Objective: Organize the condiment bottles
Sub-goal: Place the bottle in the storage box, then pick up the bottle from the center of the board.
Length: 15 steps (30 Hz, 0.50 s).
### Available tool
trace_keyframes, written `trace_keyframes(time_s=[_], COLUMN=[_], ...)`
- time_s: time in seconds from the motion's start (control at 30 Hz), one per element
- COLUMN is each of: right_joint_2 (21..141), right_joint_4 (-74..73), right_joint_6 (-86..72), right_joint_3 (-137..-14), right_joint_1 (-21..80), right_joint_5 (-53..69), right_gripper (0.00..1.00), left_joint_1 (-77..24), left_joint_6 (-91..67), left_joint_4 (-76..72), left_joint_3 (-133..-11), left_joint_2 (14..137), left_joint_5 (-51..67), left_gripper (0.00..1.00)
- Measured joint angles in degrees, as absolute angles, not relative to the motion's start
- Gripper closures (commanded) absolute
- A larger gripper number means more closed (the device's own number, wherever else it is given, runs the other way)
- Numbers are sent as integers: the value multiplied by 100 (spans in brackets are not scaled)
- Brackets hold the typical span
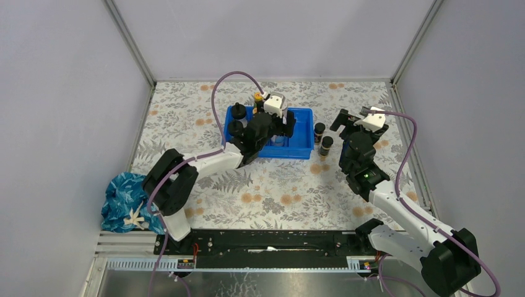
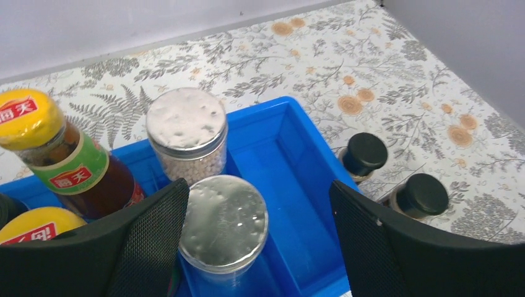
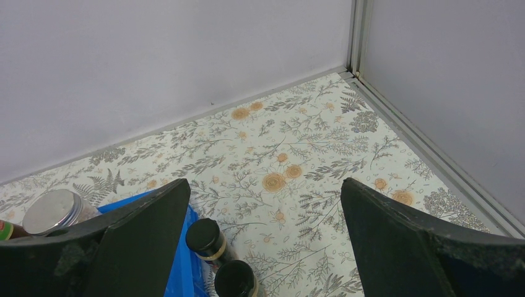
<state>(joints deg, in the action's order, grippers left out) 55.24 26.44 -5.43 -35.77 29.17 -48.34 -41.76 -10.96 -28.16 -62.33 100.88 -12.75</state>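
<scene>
Left claw (image 2: 258,199) gapes wide above the clear glass jar with the silver lid (image 2: 223,223), toward the blue plastic tray's (image 2: 260,110) 6 o'clock. It looks rigid, slick and breakable, so grip the body, below the lid.

plain grey walls (image 1: 260,37) enclose floral tabletop (image 1: 278,192).

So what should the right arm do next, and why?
Probably lower the open right gripper over one of the two small black-capped bottles: both stand on the floral table outside the blue plastic tray, while silver-lidded jars sit inside.
</scene>
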Motion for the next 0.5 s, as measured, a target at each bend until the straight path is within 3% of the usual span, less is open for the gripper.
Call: trace_keyframes(time_s=[0.33, 0.5], right_joint_2=[5666, 5977], right_joint_4=[2552, 2233], right_joint_6=[-550, -598], right_joint_3=[-3597, -3806], right_joint_1=[2917, 2917], right_joint_5=[-4698, -4466], right_gripper=[0, 0], left_joint_1=[-4875, -5572], left_joint_6=[-770, -620], left_joint_4=[-2768, -3179], left_joint_3=[-6305, -5774], left_joint_2=[9452, 8440], left_joint_5=[-1728, -2224], left_gripper=[13, 14])
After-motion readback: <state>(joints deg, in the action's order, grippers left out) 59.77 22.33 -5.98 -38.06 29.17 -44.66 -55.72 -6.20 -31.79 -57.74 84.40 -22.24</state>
